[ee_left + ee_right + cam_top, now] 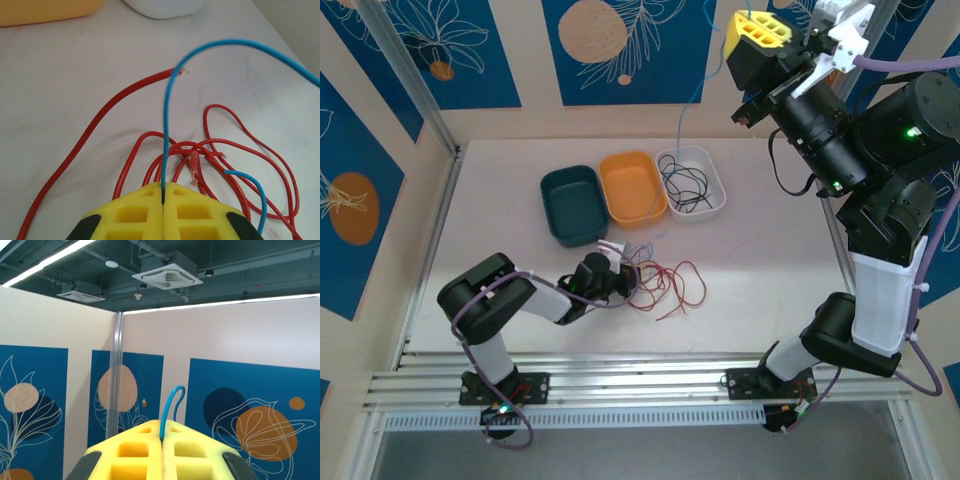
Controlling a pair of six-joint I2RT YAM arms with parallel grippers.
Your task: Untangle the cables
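Looping in tangled heap: thin red cables (665, 284), one blue strand (165, 125) arching.

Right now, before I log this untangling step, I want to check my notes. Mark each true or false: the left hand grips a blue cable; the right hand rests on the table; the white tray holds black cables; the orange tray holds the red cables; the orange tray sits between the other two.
1. The left hand is shut on a blue cable. True.
2. The right hand rests on the table. False: it is raised high above it.
3. The white tray holds black cables. True.
4. The orange tray holds the red cables. False: they lie on the table by the left hand.
5. The orange tray sits between the green tray and the white tray. True.
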